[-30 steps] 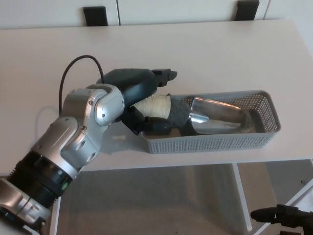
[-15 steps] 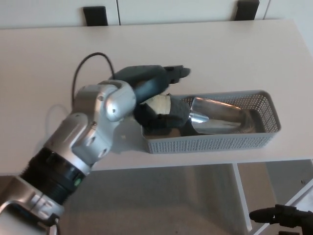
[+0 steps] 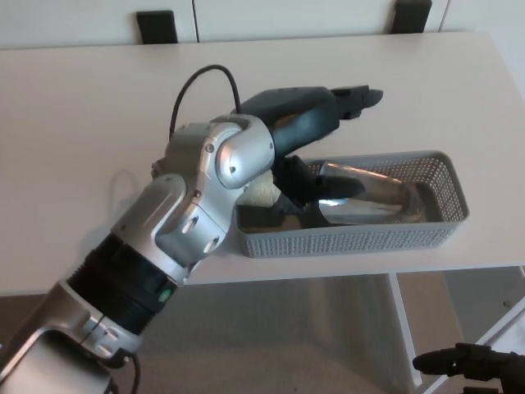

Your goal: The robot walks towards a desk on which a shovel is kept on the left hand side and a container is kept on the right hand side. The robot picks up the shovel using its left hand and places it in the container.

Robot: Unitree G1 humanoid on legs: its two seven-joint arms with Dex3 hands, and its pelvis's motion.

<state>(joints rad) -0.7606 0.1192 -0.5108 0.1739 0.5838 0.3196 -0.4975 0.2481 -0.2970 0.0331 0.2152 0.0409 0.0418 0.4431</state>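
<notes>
Table [image 3: 98, 107]: pale top, carrying the container near its front edge.
Left arm [image 3: 189, 213]: silver and black, reaching across to the container's left end.
Container [image 3: 369, 238]: grey perforated basket; the shovel lies inside it, blade toward its right end.
Shovel [image 3: 373, 201]: shiny metal scoop flat in the container, handle end hidden beneath the left robot hand.
Left robot hand [image 3: 316, 123]: above the container's left end, fingers spread, clear of the scoop, grasping nothing.
Right robot hand [image 3: 459, 361]: dark shape below the table; grip unreadable.
Writing: none legible.

Shiny metal shovel [image 3: 365, 201], perforated plastic container [image 3: 361, 240]
</notes>
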